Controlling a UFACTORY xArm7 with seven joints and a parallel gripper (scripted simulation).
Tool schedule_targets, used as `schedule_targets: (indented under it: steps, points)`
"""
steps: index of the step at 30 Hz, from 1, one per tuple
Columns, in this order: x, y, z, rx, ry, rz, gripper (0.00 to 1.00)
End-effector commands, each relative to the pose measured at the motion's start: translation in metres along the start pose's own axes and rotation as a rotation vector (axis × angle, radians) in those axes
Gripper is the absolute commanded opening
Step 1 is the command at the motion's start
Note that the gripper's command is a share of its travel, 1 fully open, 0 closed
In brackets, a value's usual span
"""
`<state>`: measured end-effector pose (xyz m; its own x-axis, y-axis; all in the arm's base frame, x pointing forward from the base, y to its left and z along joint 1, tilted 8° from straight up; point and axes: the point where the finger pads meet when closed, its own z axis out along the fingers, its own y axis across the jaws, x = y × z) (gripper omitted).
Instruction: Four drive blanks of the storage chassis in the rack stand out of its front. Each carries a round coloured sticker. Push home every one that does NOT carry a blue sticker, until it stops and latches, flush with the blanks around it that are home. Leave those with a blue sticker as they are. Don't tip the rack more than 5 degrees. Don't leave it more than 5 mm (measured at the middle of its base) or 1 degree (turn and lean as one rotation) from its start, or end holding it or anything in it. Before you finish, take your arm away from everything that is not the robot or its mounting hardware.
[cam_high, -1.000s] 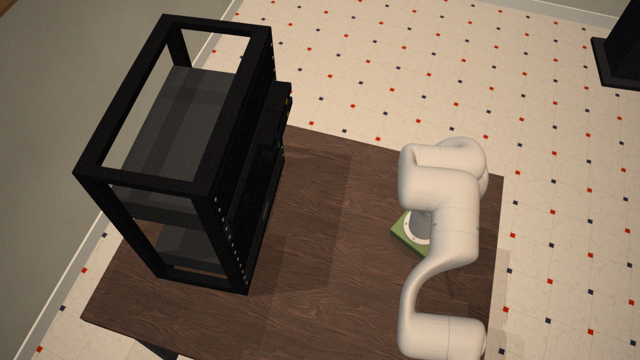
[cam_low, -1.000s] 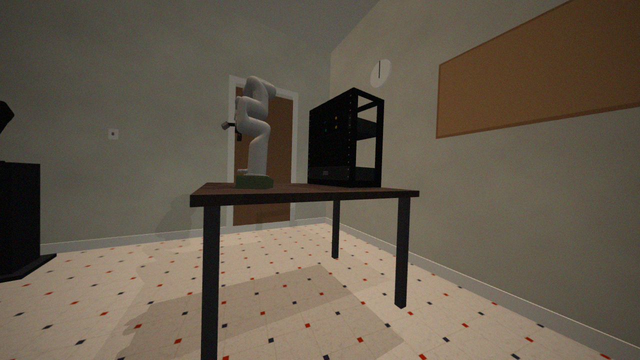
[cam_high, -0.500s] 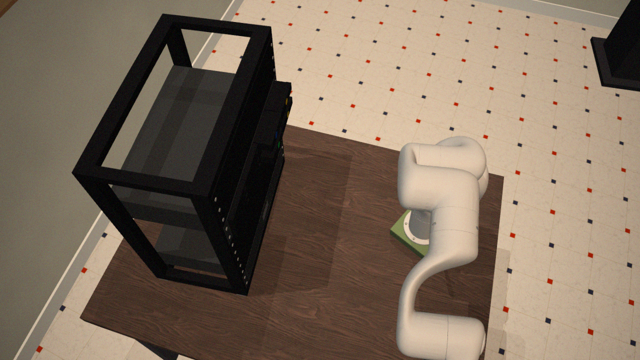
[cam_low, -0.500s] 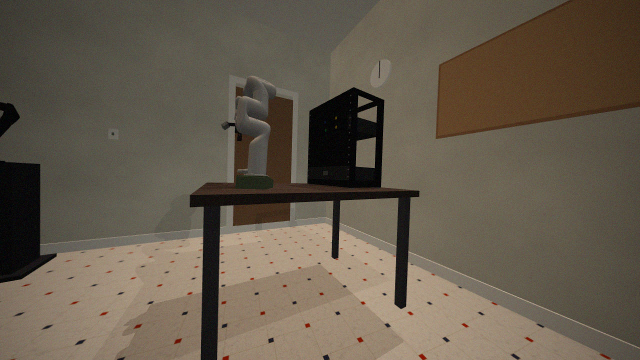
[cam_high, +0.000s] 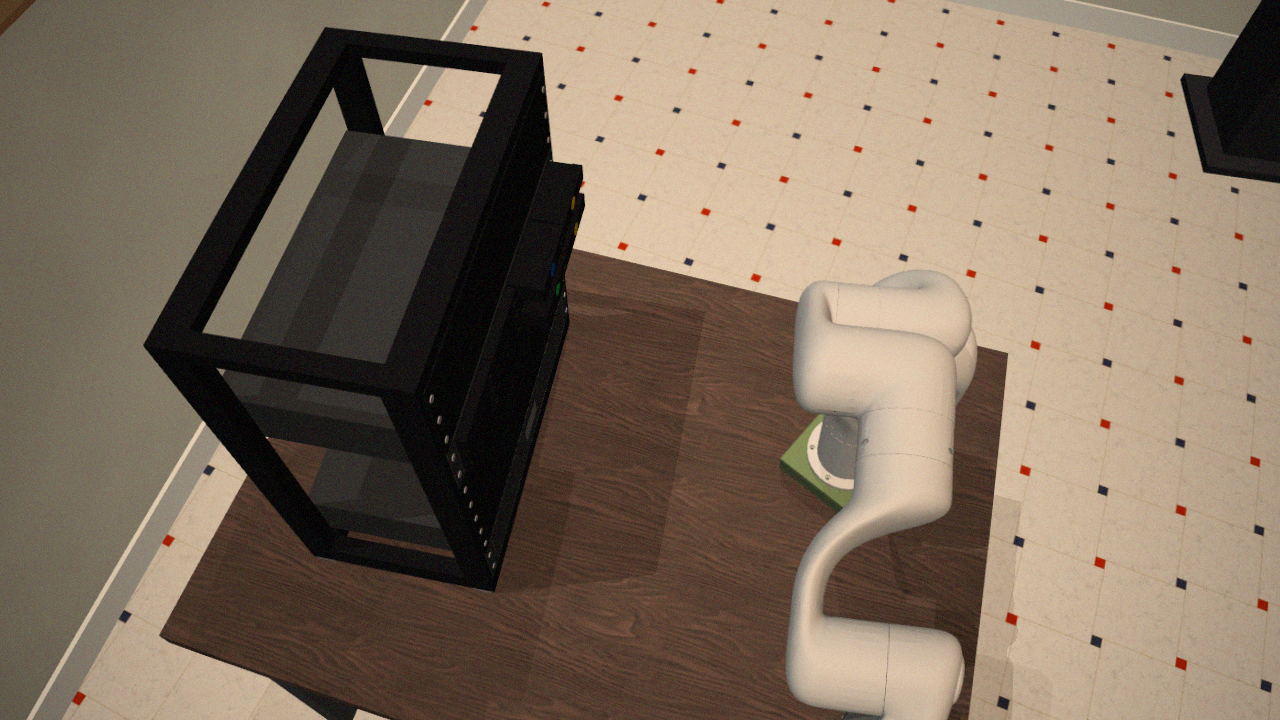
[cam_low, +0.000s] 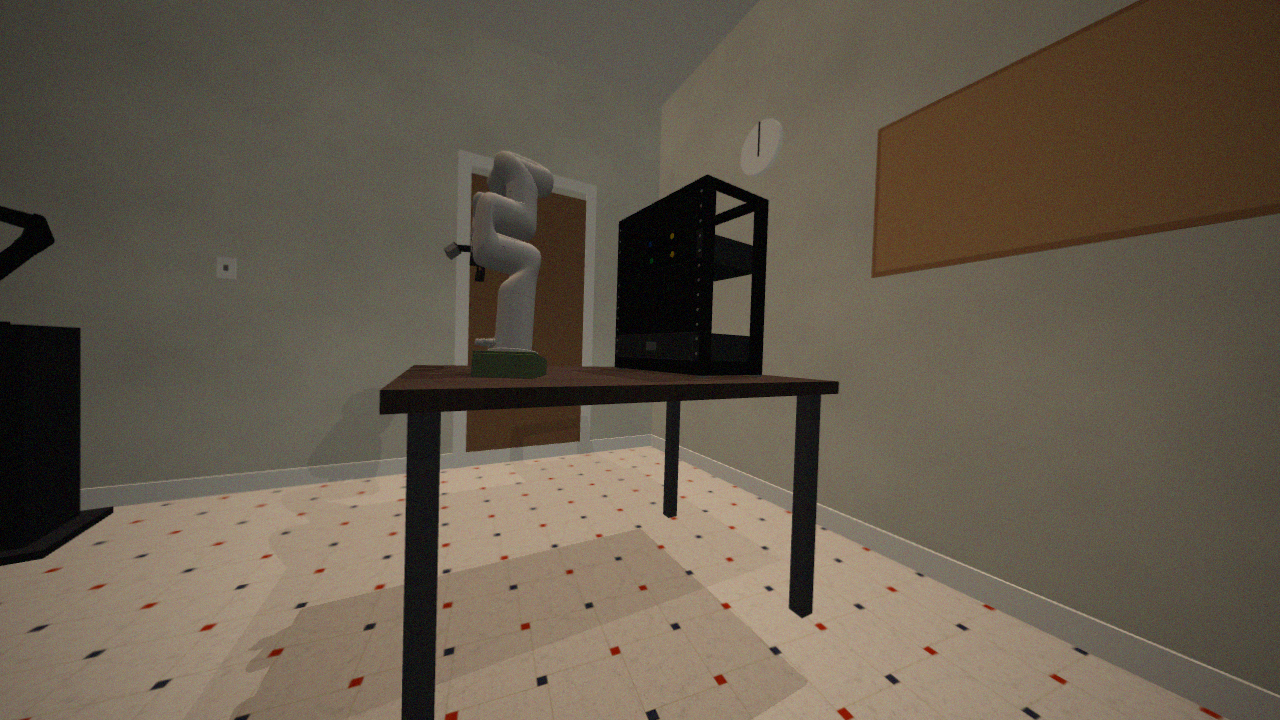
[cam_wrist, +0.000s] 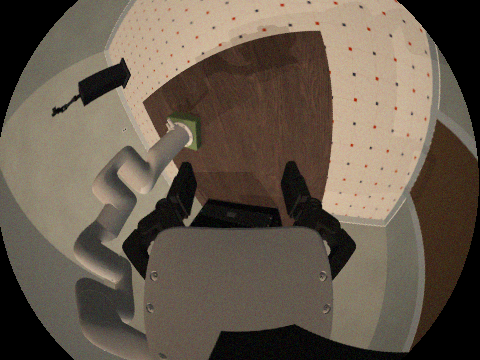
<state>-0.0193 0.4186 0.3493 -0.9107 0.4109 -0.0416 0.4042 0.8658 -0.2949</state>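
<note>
The black rack (cam_high: 440, 483) (cam_low: 705, 268) stands upright on the table. High on its front are two yellow stickers, an upper one (cam_high: 573, 203) (cam_low: 672, 236) and a lower one (cam_high: 576, 230) (cam_low: 672, 254). Beside them are a blue sticker (cam_high: 553, 268) (cam_low: 650, 244) and, below it, a green sticker (cam_high: 557, 289) (cam_low: 650, 260). In the top view their blanks stand out of the front; exact depths are too dark to tell. My gripper (cam_wrist: 238, 172) is open and empty, high up and away from the rack; the arm hides it in the top view.
The wooden table (cam_high: 626, 537) (cam_low: 608, 394) (cam_wrist: 280, 100) bears the rack and my arm's green base block (cam_high: 796, 463) (cam_low: 508, 364) (cam_wrist: 195, 140), which stands in front of the rack. A black pedestal (cam_high: 1239, 134) (cam_low: 40, 429) (cam_wrist: 105, 84) stands on the floor, off the table.
</note>
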Motion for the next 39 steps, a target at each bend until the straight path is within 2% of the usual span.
schedule_targets:
  steps: [1, 12, 29, 39]
  points:
    - [0.0, 0.0, -0.003, -0.008, 0.014, 0.013, 1.0]
    - [-0.002, 0.001, -0.008, -0.021, 0.054, 0.058, 1.0]
    - [-0.008, 0.005, -0.02, -0.051, 0.161, 0.178, 1.0]
    - [-0.014, 0.007, -0.033, -0.074, 0.262, 0.29, 1.0]
